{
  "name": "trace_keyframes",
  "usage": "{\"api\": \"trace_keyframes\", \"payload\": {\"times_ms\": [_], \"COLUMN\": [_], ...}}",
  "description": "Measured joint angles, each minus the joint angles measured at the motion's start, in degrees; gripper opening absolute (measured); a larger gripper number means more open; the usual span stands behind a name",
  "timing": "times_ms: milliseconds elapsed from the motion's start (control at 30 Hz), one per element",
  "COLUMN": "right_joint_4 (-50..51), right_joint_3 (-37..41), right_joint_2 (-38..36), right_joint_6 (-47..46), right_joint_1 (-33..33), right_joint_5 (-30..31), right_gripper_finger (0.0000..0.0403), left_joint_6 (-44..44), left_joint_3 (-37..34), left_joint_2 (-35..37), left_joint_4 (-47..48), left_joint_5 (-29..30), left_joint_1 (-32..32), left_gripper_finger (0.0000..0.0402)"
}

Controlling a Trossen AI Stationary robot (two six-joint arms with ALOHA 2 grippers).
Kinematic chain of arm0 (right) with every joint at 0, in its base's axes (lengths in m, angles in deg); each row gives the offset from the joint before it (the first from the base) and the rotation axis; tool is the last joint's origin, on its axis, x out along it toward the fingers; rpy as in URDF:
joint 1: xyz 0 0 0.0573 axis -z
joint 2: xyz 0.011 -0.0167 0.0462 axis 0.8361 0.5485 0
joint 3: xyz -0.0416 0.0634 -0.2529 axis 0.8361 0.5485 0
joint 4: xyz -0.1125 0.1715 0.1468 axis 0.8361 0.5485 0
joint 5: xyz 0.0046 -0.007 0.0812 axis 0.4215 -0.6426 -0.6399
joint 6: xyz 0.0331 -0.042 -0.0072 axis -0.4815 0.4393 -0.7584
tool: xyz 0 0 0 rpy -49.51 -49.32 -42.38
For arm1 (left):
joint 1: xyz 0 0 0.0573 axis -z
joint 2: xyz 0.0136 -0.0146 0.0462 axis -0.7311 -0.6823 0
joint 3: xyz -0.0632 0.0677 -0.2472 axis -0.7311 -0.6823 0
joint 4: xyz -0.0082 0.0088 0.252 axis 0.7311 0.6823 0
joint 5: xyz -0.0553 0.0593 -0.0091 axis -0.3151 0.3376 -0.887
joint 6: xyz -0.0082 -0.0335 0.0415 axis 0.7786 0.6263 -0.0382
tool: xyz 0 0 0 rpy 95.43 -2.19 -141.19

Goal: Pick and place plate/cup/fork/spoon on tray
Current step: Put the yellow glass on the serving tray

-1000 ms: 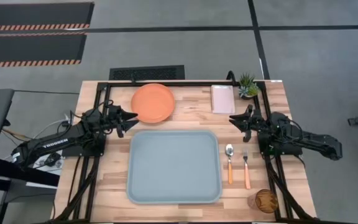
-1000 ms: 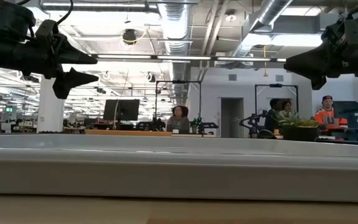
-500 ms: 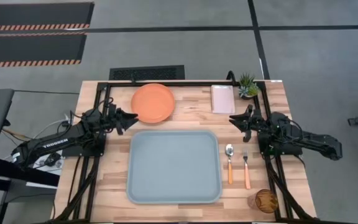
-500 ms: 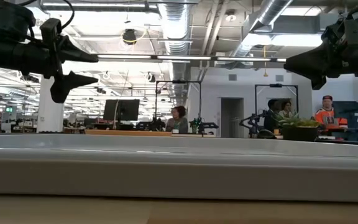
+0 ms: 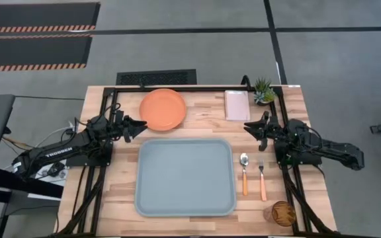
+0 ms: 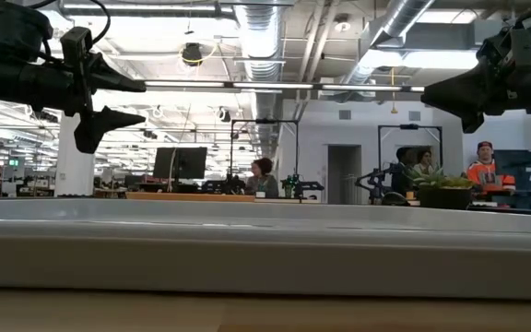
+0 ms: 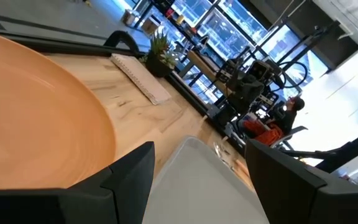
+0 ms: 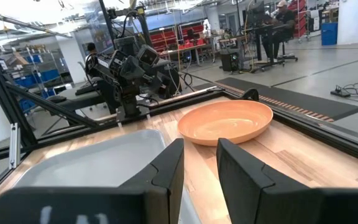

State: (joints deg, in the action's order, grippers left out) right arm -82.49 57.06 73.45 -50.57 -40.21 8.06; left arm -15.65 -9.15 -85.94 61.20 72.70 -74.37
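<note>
1. The tray (image 5: 184,176) lies bare in the middle of the table (image 5: 204,112); everything below is placed from it.
2. The left gripper (image 5: 139,124) hangs above the table off the tray's far left corner, beside the plate's near left rim. Its fingers (image 7: 126,171) are spread wide, with nothing between them and touching nothing; the left wrist view shows the tray's corner through the gap and the plate left of it.
3. The plate (image 5: 163,109) sits flat on the table just beyond the tray's far edge, towards its left half, close to the rim but apart from it.
4. The right gripper (image 5: 249,125) hangs off the tray's far right corner, raised clear of the table. Its fingers (image 8: 166,168) stand a narrow gap apart, empty.
5. The spoon (image 5: 244,173) lies just right of the tray, bowl pointing away, handle towards the near edge.
6. The fork (image 5: 262,178) lies parallel to the spoon on its far side from the tray, tines pointing the same way.
7. The cup (image 5: 282,213) stands upright off the tray's near right corner, beyond the fork's handle.
8. A pink pad (image 5: 237,104) and a small plant (image 5: 264,91) sit beyond the tray's far right corner.
</note>
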Motion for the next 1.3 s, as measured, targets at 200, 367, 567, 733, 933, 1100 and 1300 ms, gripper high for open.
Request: {"api": "trace_keyframes", "payload": {"times_ms": [200,367,567,733,933,1100,1300], "right_joint_4": [0.0,0.0,-0.9,-1.1,-0.8,-0.8,-1.2], "right_joint_3": [0.0,0.0,0.0,0.0,0.0,0.0,0.0], "right_joint_2": [0.0,0.0,0.0,0.0,0.0,0.0,0.0], "right_joint_6": [0.0,0.0,-2.8,-13.5,-21.4,-26.5,-32.9], "right_joint_1": [0.0,0.0,0.0,0.0,0.0,0.0,0.0], "right_joint_5": [0.0,0.0,1.0,1.1,1.2,1.2,1.4], "right_gripper_finger": [0.0120,0.0120,0.0120,0.0120,0.0120,0.0120,0.0120], "left_joint_6": [-0.5,-0.3,5.8,10.1,14.1,19.0,23.2], "left_joint_3": [0.0,0.0,0.0,0.0,0.0,0.0,0.0], "left_joint_2": [0.0,0.0,0.0,0.0,0.0,0.0,0.0], "left_joint_4": [0.5,1.1,1.1,1.4,1.1,1.0,-3.2], "left_joint_5": [1.7,7.9,11.7,14.2,16.0,15.4,13.5], "left_joint_1": [0.0,0.0,0.0,0.0,0.0,0.0,0.0], "left_gripper_finger": [0.0240,0.0240,0.0240,0.0240,0.0240,0.0240,0.0240]}}
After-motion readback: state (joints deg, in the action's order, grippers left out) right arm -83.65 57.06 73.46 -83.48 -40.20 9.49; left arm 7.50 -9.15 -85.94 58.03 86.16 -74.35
